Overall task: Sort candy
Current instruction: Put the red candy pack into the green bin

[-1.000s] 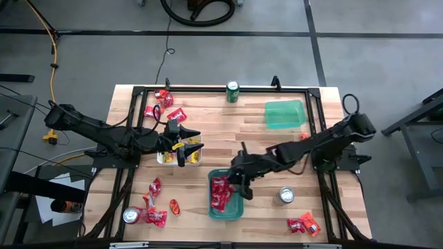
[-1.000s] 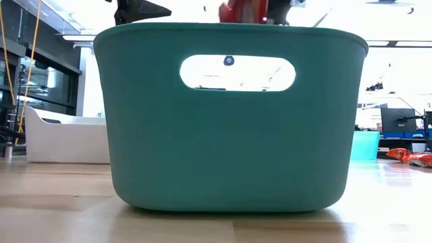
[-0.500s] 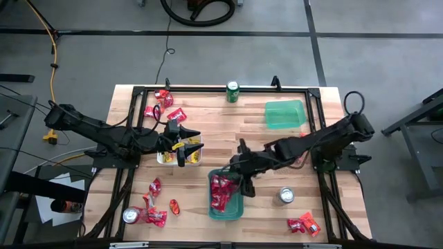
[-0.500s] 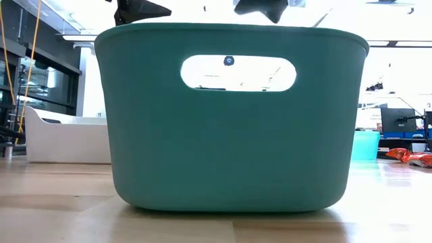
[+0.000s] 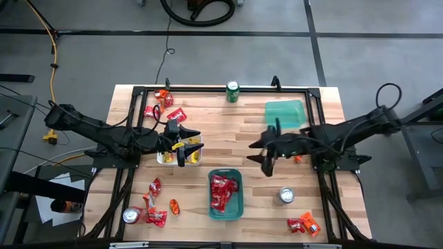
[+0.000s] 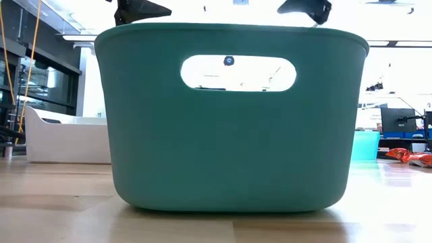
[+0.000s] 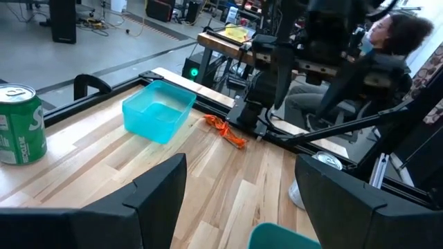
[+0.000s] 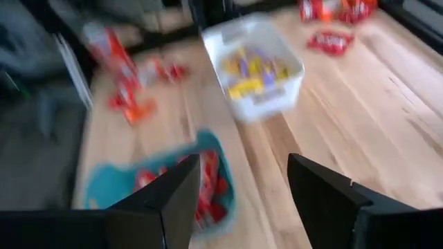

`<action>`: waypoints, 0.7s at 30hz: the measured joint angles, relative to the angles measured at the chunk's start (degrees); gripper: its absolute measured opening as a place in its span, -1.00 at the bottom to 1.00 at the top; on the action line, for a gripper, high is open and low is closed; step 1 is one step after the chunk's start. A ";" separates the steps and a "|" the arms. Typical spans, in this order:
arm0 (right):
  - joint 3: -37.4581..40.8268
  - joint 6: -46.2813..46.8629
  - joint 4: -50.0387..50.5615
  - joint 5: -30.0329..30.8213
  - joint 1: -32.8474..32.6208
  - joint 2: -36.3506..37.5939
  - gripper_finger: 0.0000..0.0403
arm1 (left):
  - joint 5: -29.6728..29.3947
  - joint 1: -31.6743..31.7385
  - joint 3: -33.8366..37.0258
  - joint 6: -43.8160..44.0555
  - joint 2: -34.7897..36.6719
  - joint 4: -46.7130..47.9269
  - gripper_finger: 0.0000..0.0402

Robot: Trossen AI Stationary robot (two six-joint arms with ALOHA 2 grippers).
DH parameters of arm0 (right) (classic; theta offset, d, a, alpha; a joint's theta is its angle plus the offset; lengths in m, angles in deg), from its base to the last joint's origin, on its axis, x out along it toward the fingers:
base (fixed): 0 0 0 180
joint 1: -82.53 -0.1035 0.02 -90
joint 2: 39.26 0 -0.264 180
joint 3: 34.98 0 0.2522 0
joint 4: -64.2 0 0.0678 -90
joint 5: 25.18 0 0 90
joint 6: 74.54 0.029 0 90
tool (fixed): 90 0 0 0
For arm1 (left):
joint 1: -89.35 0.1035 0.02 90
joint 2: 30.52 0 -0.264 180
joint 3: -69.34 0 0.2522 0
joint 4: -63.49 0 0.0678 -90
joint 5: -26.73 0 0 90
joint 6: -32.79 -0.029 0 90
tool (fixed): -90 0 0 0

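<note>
The wooden tabletop [image 5: 221, 131] carries three trays: a dark green tray [image 5: 226, 195] with red candy [image 5: 223, 191], a white tray [image 5: 179, 153] with yellow candy, and a light green tray [image 5: 284, 114]. There are three cans [image 5: 232, 91]. More candy lies loose near the corners. The left gripper [image 5: 181, 143] hangs released over the white tray. The right gripper [image 5: 266, 151] is released, holding nothing, between the two green trays.

- green can [image 5: 232, 91]: upright at far table edge, well beyond right gripper
- silver can [image 5: 286, 196]: near edge side, just past right gripper
- second silver can [image 5: 130, 216]: near-left corner, well away from left gripper
- wooden table [image 5: 221, 131]
- person [image 7: 387, 41] seated beyond table, seen past left gripper
</note>
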 joint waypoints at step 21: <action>18.77 3.65 -42.83 0.09 0.42 3.15 0.06 | -0.46 1.64 0.00 1.73 0.00 0.02 0.28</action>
